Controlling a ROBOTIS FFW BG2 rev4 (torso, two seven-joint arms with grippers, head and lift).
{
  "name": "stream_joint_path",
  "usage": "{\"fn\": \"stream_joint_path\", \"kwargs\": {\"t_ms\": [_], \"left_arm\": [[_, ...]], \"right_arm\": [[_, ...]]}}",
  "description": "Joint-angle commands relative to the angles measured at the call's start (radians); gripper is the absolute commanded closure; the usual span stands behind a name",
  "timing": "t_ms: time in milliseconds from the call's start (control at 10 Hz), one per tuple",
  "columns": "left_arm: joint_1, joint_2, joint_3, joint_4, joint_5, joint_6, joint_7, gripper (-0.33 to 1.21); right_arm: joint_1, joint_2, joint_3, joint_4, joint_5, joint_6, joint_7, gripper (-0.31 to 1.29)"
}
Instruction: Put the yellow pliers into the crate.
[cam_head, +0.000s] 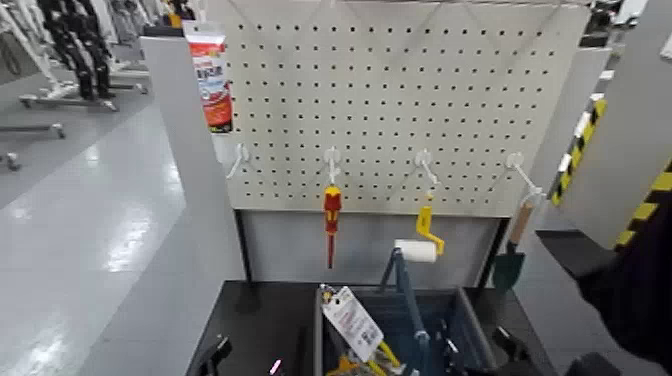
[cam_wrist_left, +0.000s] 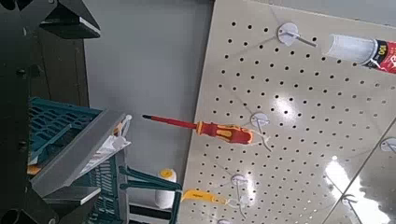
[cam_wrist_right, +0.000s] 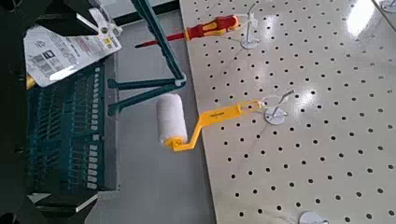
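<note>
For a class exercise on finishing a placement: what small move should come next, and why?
Probably lift the open right gripper clear of the crate: the carded yellow pliers already stand tilted inside, their card poking above the rim, and neither gripper holds them.

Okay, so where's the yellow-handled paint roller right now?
In the head view it hangs from a pegboard hook, right of the red-and-yellow screwdriver, the white roller low, just above the dark blue-grey plastic crate.

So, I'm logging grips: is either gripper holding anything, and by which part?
Nothing is held: the left gripper and right gripper stand open, and the carded pliers are in the crate.
</note>
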Motion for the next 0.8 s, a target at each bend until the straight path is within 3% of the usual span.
{"fn": "stream_joint_path", "kwargs": {"t_ms": [100, 200, 400, 800], "left_arm": [[0.016, 0.0, 0.012, -0.024, -0.005, 0.02, -0.003, 0.12], [0.022, 0.0, 0.018, -0.033, -0.006, 0.026, -0.003, 0.12], [0.032, -0.006, 0.03, -0.045, -0.012, 0.035, -0.003, 0.12], [0.042, -0.017, 0.047, -0.062, -0.023, 0.058, -0.01, 0.12]], "right_arm": [[0.087, 0.04, 0.021, 0.012, 0.027, -0.152, -0.049, 0.1], [0.118, 0.051, 0.026, 0.001, 0.067, -0.184, -0.101, 0.11], [0.17, 0.051, 0.052, 0.0, 0.085, -0.259, -0.176, 0.13], [0.213, 0.034, 0.078, -0.046, 0.131, -0.258, -0.295, 0.15]]}}
